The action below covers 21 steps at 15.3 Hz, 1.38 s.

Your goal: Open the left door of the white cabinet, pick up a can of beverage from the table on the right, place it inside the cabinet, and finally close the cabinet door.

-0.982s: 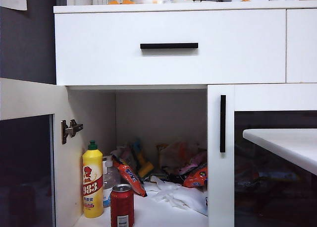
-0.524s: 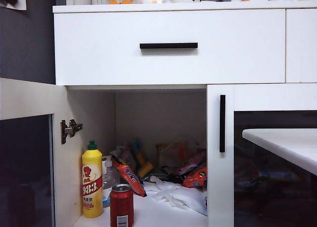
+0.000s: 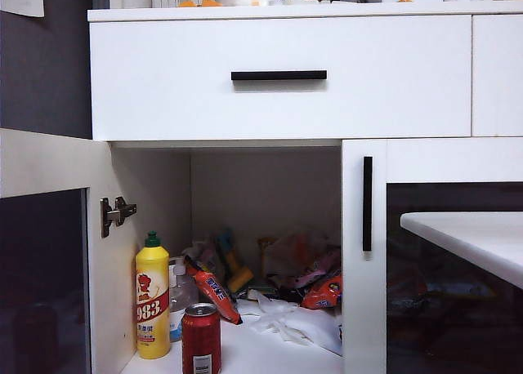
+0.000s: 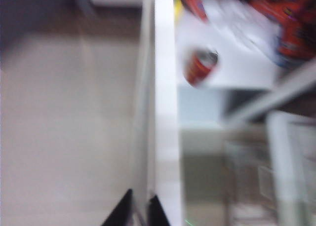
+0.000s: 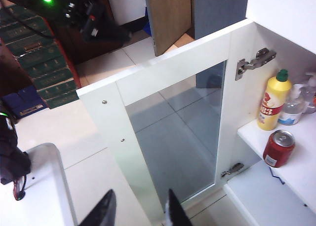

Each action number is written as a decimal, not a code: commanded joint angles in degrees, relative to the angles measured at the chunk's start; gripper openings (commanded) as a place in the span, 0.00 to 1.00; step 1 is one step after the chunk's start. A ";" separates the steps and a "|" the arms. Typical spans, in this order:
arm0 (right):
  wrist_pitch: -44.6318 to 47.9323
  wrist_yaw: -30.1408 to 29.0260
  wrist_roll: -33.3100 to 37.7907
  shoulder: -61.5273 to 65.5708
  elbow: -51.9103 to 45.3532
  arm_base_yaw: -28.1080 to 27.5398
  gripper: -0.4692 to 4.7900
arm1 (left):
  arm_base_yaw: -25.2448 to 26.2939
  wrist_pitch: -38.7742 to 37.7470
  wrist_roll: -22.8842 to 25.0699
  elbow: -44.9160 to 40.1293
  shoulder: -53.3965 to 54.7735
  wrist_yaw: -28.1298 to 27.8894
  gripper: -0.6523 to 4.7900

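A tall yellow plastic bottle with a green cap (image 3: 153,296) stands at seven o'clock of the exterior view. At its three o'clock lie a clear plastic bottle (image 3: 181,296), crumpled colourful snack packets (image 3: 310,280) (labels unreadable) and white crumpled plastic bags (image 3: 294,318).

We see the right gripper (image 5: 137,211) with its two dark fingers apart and nothing between them, held just in front of the free edge of the left door (image 5: 163,132), which stands swung wide open. Through its glass pane the tiled floor (image 5: 64,132) shows. A metal hinge (image 5: 254,60) joins the door to the white cabinet (image 5: 291,18). On the shelf inside, the red can of beverage (image 5: 278,148) stands upright near the front edge, with a yellow bottle (image 5: 272,100) with a green cap behind it and a clear bottle (image 5: 295,107) just beside that.
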 commanded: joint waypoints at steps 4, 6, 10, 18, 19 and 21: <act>3.26 -0.17 -0.52 -0.50 0.28 0.02 0.34 | 3.85 -6.05 -8.83 0.04 7.19 6.54 0.11; 4.13 -0.15 -0.50 -0.74 0.35 0.00 0.34 | 3.85 -6.67 -8.90 0.04 8.72 9.68 0.11; 4.13 -0.15 -0.50 -1.11 0.35 0.00 0.34 | 2.54 -5.20 -8.70 0.04 8.87 22.08 0.11; 1.09 0.48 -0.48 -4.04 0.35 0.02 0.34 | -7.91 4.83 -9.57 0.07 11.28 20.24 0.11; 0.87 0.52 -0.52 -4.28 0.35 0.00 0.34 | -7.91 6.38 -9.73 0.07 10.47 21.73 0.11; 0.63 0.72 -0.52 -4.94 0.35 -0.13 0.34 | -7.87 6.75 -10.58 0.07 8.41 18.91 0.11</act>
